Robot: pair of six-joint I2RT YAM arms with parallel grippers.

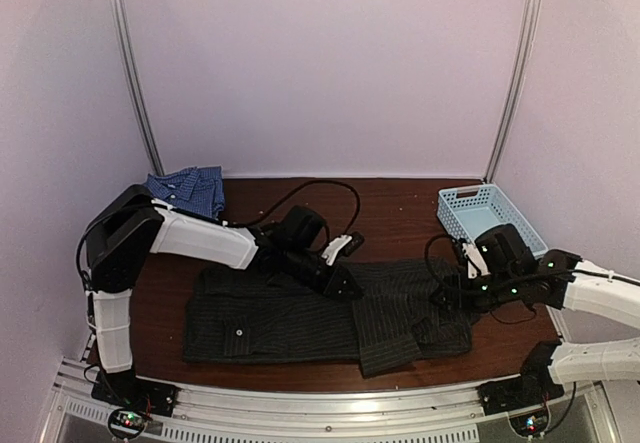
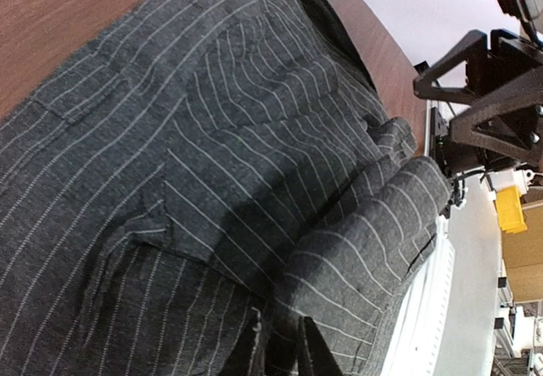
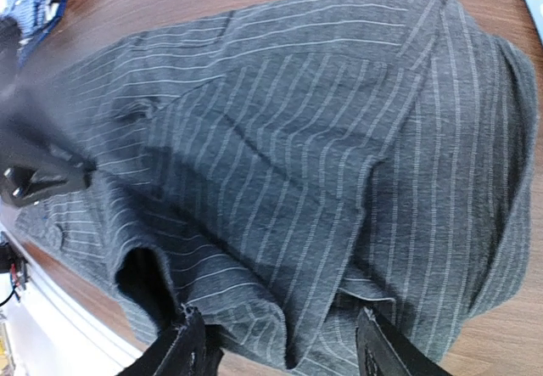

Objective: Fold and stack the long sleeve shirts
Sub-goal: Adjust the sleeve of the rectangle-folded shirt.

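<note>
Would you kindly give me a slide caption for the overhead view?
Left tool and right tool at a black pinstriped shirt laid on the table; blue shirt and basket behind.

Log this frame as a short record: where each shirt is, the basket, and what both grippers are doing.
black shirt: spread across the near middle of the table, partly folded
blue shirt: folded, far left corner
basket: far right corner
left gripper: over the black shirt's middle; open or shut unclear
right gripper: open, astride the black shirt's right end
stack: not yet made
</note>
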